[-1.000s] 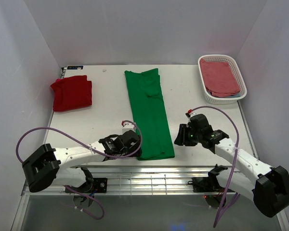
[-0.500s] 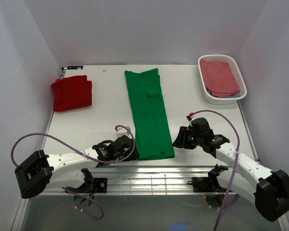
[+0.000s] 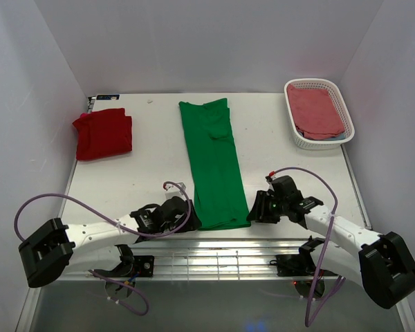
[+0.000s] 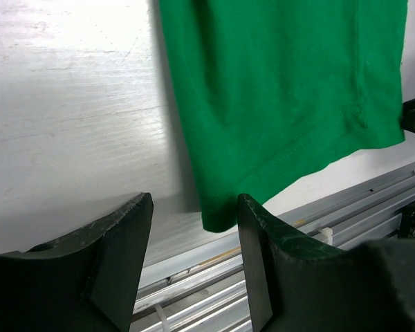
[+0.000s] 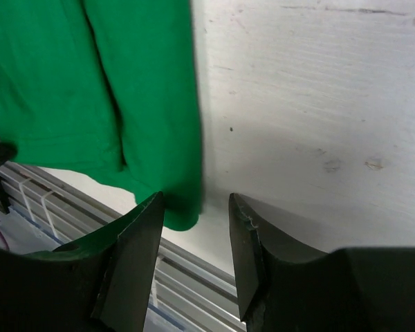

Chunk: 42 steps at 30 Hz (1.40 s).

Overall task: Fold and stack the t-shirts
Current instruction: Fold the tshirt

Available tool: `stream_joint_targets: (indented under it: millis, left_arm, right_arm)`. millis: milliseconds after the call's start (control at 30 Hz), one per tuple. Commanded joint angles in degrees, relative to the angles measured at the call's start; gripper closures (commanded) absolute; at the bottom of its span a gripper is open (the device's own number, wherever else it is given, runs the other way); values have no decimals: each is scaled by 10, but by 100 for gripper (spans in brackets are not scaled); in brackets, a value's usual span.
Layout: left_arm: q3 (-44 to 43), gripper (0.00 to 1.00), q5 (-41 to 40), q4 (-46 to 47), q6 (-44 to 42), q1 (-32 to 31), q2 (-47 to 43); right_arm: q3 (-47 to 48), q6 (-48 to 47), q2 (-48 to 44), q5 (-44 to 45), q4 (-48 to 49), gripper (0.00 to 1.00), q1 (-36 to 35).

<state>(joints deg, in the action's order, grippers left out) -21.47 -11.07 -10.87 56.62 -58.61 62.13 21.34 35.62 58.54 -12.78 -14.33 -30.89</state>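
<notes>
1. The left jaws are open and hold nothing. The near left corner of the green t-shirt [image 4: 277,90] lies just ahead of the gap between them.
2. The right jaws are partly open and hold nothing too. The near right corner of the same shirt lies just ahead of them, a bit off to one side.
3. The green t-shirt is folded into a long thin strip down the middle of the bench [image 3: 145,173]. Its near end reaches the near edge, right by the metal rails [image 3: 228,256].
4. The red t-shirt [image 3: 104,133] is already folded. It sits at the far left of the bench, well apart from the green one.
5. A white basket [image 3: 342,111] with a pink cloth [image 3: 315,111] in it stands at the far right.
6. I think the step now is to grab both near corners and fold the strip in half, away from the arms.
7. To do it well, each set of jaws should go low and slide one finger under the cloth, so all the layers get pinched.
8. Both should close together, lift the same amount, and lay the near end neatly on the far end.
</notes>
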Motion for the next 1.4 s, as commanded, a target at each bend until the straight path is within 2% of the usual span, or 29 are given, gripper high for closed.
stream_joint_targets:
  millis: [0, 200, 300, 467, 500, 600, 633, 667, 700, 733, 900, 1100, 1200, 1367]
  left_arm:
    - [14, 36, 23, -20, -12, 1, 34]
    - [-3, 40, 35, -8, -26, 1, 71]
    - [-6, 48, 34, -13, -28, 1, 77]
    - [-11, 73, 33, -34, -24, 1, 84]
    - [-10, 76, 34, -35, -23, 1, 85]
    - [-8, 82, 34, -35, -21, 1, 93]
    - [-10, 85, 36, -35, -21, 1, 95]
    - [-12, 90, 38, -35, -24, 1, 96]
    - [-13, 100, 39, -38, -27, 1, 97]
    - [-16, 100, 42, -44, -27, 1, 95]
    - [-30, 100, 51, -106, -21, 0, 60]
    - [-47, 100, 56, -200, 7, -2, -24]
    - [-64, 100, 67, -213, 13, -4, -55]
    - [-120, 100, 71, -204, -1, -5, -45]
  right_arm:
    - [-12, 11, 17, -22, 34, 51, -6]
    - [-17, 20, 33, -28, 49, 52, -19]
    - [-15, 23, 33, -29, 47, 52, -24]
    - [-18, 24, 36, -28, 43, 53, -34]
    - [-21, 23, 38, -28, 44, 54, -35]
    - [-32, 22, 47, -33, 55, 68, -39]
    - [-35, 21, 53, -38, 61, 79, -42]
    - [-38, 20, 57, -39, 62, 84, -43]
    - [-39, 21, 59, -41, 63, 88, -45]
    - [-39, 21, 61, -42, 62, 92, -51]
    - [-30, 20, 38, -25, 6, 92, -78]
    - [-17, 52, -76, 7, -107, 92, -105]
    - [-10, 60, -119, 11, -140, 92, -107]
    - [24, 60, -106, -9, -118, 92, -108]
